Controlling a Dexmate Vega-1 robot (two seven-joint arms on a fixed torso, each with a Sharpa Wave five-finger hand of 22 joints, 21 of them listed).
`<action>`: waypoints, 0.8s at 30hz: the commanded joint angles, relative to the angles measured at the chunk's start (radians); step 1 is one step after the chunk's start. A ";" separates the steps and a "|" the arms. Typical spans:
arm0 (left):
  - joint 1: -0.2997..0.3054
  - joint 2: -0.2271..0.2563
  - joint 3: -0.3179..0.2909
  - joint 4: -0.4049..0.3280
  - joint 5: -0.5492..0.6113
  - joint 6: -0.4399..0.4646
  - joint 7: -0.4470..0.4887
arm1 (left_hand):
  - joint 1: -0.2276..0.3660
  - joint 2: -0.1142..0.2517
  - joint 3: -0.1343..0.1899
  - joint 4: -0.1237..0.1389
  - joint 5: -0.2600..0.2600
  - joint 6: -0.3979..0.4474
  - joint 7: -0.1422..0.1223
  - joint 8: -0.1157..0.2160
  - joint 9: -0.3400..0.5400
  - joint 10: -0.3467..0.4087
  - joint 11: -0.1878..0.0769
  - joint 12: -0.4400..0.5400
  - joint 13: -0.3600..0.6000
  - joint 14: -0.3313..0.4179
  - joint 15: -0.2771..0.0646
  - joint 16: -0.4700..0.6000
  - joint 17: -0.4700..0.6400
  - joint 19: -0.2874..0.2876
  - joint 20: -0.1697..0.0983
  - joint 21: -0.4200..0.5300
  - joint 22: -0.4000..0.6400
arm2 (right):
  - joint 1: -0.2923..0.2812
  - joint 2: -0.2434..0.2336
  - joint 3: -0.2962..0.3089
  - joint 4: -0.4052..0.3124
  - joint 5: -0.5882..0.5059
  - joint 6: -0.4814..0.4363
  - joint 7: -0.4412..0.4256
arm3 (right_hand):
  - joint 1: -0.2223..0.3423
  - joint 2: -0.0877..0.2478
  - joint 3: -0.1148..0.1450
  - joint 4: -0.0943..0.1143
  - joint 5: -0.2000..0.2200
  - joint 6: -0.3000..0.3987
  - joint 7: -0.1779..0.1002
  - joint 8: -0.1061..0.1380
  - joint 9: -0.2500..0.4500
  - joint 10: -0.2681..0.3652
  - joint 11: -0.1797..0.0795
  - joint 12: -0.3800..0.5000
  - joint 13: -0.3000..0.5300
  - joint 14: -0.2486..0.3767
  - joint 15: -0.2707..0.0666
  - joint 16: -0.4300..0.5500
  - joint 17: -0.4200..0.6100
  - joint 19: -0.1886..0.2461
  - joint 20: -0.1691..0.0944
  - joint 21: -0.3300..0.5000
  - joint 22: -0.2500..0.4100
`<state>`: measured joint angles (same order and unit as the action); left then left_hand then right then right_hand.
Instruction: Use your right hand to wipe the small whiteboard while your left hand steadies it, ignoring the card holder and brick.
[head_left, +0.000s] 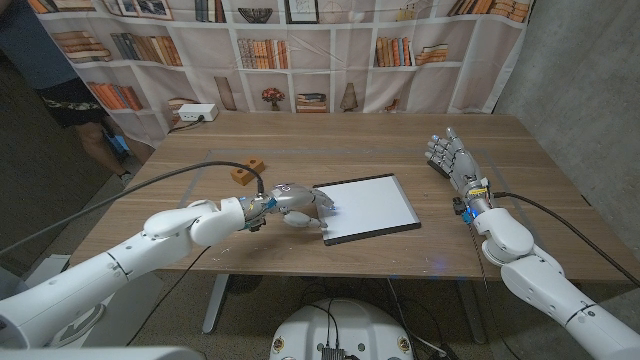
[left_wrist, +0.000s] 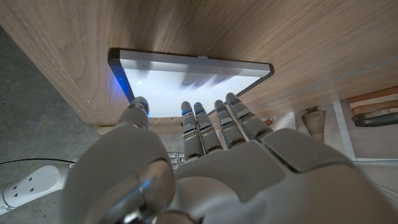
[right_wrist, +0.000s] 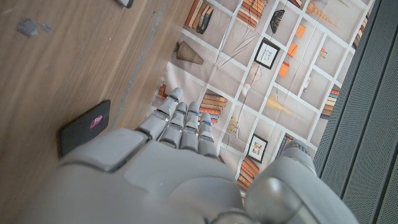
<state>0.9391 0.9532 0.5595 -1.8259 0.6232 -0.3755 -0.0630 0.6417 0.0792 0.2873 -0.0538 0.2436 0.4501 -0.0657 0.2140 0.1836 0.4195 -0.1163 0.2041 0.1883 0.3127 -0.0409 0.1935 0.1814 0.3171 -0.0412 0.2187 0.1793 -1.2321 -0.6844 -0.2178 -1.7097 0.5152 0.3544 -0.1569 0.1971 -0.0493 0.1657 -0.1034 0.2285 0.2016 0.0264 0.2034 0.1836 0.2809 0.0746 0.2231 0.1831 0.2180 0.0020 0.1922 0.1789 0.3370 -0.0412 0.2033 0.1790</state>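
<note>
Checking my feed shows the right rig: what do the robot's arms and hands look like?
Both arms are glossy white rounded shells. The left hand and right hand are silver-grey, jointed, with human-like fingers. Black cables run along each forearm, looping over the table. The right wrist carries small blue and yellow-orange fittings. In the left wrist view, the fingertips show a blue tint.
</note>
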 joint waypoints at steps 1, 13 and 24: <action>-0.033 -0.024 0.043 0.048 -0.007 -0.006 -0.007 | 0.004 -0.003 0.008 0.000 -0.001 0.010 0.007 0.001 0.006 0.009 0.002 0.008 0.003 0.015 -0.080 0.007 0.002 0.016 -0.030 0.006 0.003 | 0.000 -0.008 0.002 -0.002 0.004 -0.015 0.000 | 0.007 0.003 0.004 -0.005 0.005 0.006 -0.007 -0.001 0.005 0.009 0.001 -0.001 0.002 0.006 0.007 -0.003 0.005 0.004 -0.013 -0.002 0.004; -0.053 -0.026 0.066 0.075 -0.003 -0.002 -0.021 | 0.010 0.002 0.016 -0.005 -0.009 0.102 0.023 0.024 0.005 0.085 0.018 0.023 0.002 0.059 -0.079 0.011 0.001 0.040 -0.042 0.009 0.003 | -0.033 -0.023 0.019 -0.044 -0.016 -0.035 -0.038 | 0.009 0.004 0.004 -0.006 0.004 0.008 -0.007 -0.001 0.006 0.017 0.000 0.001 0.002 0.007 0.007 -0.003 0.005 0.004 -0.013 -0.003 0.004; -0.086 -0.039 0.094 0.110 0.006 -0.006 -0.042 | 0.023 0.017 0.030 -0.011 -0.014 0.153 0.028 0.032 0.004 0.133 0.019 0.030 0.001 0.095 -0.080 0.013 0.001 0.068 -0.044 0.015 0.003 | -0.117 -0.039 0.061 -0.105 -0.025 -0.054 -0.087 | 0.011 0.005 0.003 -0.007 0.003 0.008 -0.008 -0.002 0.006 0.019 0.000 0.002 0.003 0.007 0.006 -0.003 0.005 0.005 -0.015 -0.002 0.004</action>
<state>0.8811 0.9273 0.6253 -1.7518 0.6216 -0.3839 -0.0813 0.6567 0.0941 0.3069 -0.0647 0.2358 0.5917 -0.0391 0.2374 0.1842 0.5409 -0.0946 0.2271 0.1847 0.3965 -0.0428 0.2013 0.1816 0.3751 -0.0464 0.2271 0.1790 -1.2878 -0.7110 -0.1873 -1.7694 0.5032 0.3149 -0.2034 0.2011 -0.0452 0.1657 -0.1034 0.2285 0.2071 0.0212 0.2034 0.1836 0.2918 0.0749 0.2231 0.1848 0.2180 0.0020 0.1922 0.1789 0.3370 -0.0412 0.2033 0.1790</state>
